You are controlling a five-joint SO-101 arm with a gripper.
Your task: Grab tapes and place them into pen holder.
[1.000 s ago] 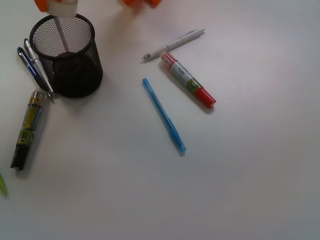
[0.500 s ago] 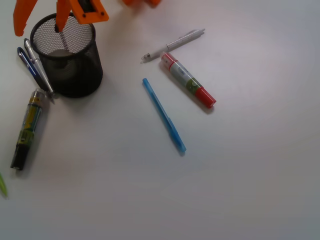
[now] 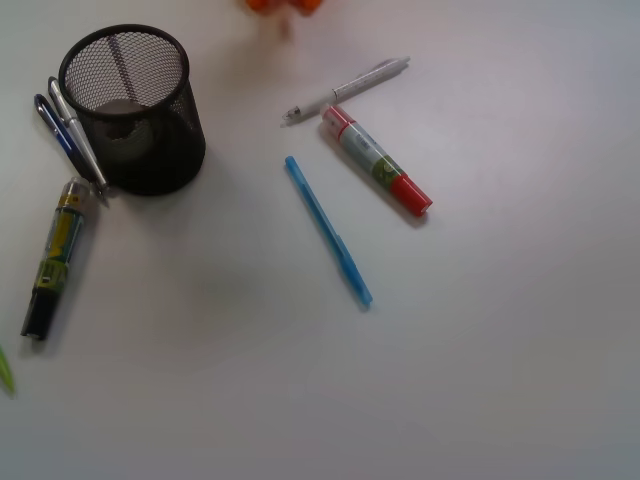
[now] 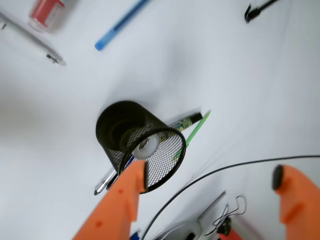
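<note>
From the front, the mesh pen holder [image 3: 133, 108] stands upright with a pale tape roll [image 3: 122, 108] lying inside; no rolls lie on the table [image 3: 480, 350]. From the wrist, my gripper [image 4: 210, 192] is spread wide and empty above the holder, the whitish roll visible within. I judge the release step done; next calls for checking for leftover tapes.

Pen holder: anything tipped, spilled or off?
Nothing stands out. The pen holder stands upright with a whitish tape roll inside. The gripper is open above it, holding nothing.
</note>
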